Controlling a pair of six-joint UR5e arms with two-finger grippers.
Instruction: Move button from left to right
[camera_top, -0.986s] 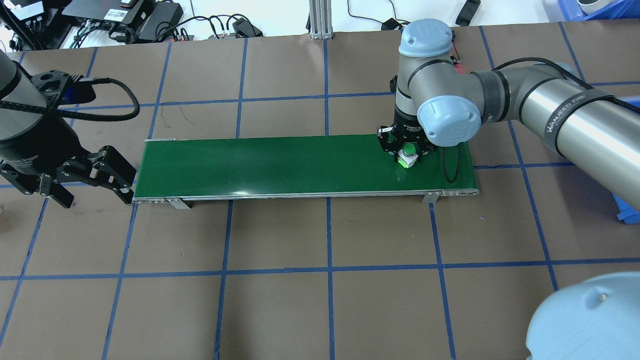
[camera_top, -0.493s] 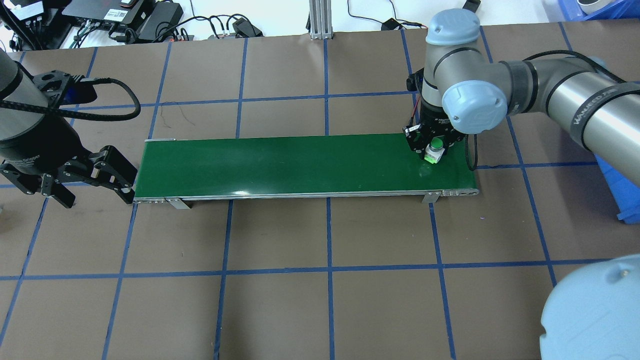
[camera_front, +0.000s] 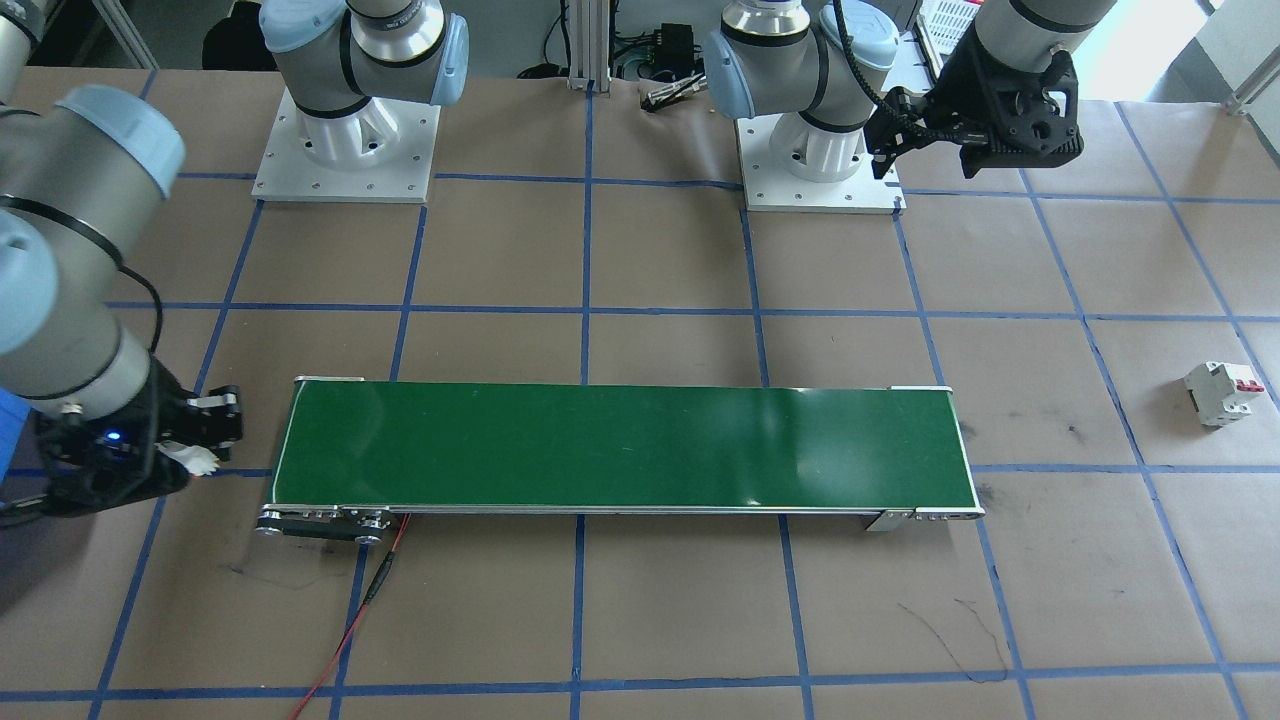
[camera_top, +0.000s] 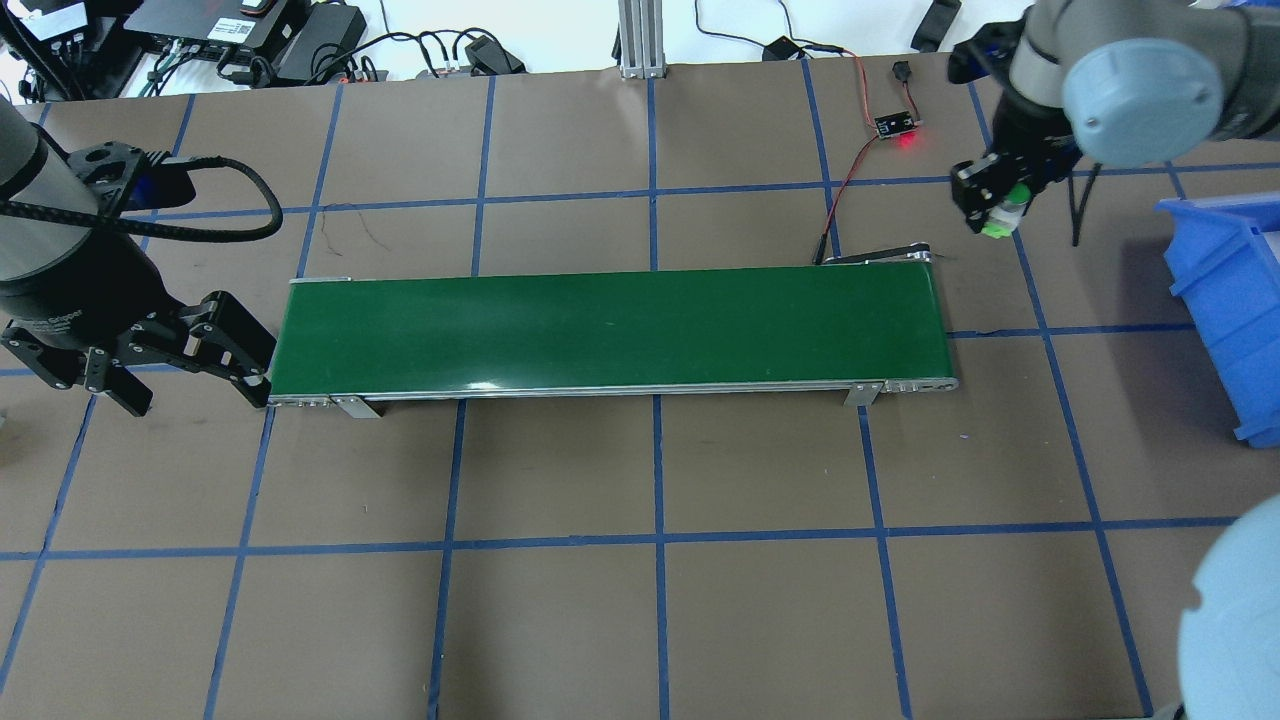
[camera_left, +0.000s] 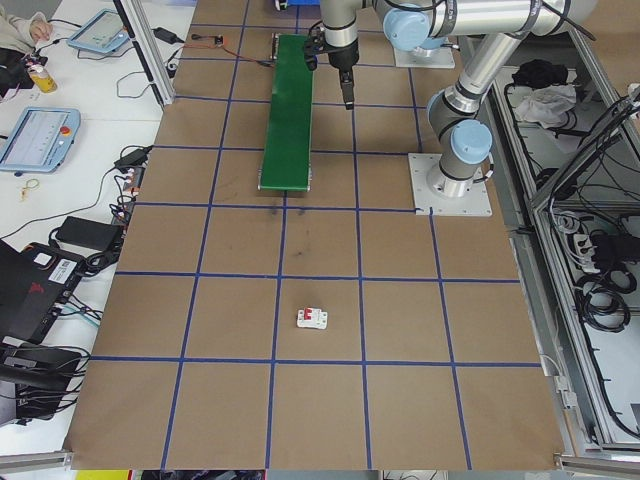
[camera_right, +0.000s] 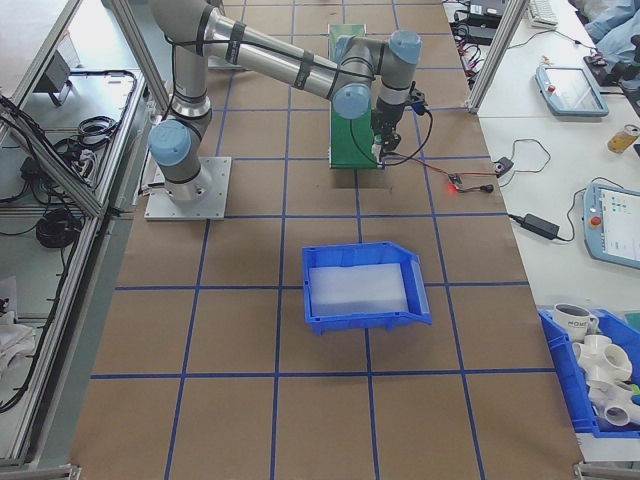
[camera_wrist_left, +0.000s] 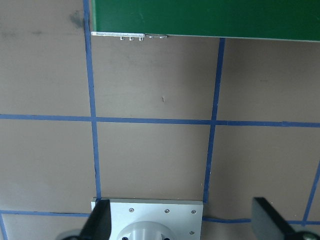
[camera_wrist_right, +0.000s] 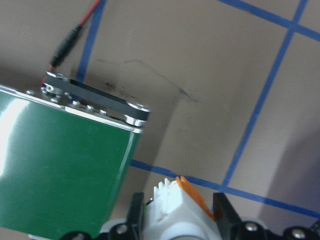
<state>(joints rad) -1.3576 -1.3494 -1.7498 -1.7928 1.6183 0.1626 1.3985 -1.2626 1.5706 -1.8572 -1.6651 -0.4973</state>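
Observation:
My right gripper (camera_top: 988, 216) is shut on the button (camera_top: 1001, 224), a white block with a green cap. It holds it above the brown table, just beyond the far right corner of the green belt (camera_top: 600, 325). The right wrist view shows the button's (camera_wrist_right: 172, 200) white body and orange base between the two fingers (camera_wrist_right: 226, 210), with the belt's end (camera_wrist_right: 60, 170) at the left. My left gripper (camera_top: 190, 392) hangs open and empty off the belt's left end. Its spread fingertips (camera_wrist_left: 265, 222) frame bare table and a base plate.
A blue bin (camera_top: 1230, 300) stands at the right edge of the table, right of the held button. A small board with a red light (camera_top: 897, 125) and its wire lie behind the belt's right end. A white circuit breaker (camera_front: 1220, 392) with a red lever sits far out on the robot's left.
My right gripper carried the button off the belt's right end, moving right and toward the far side of the table. The left arm stayed put.

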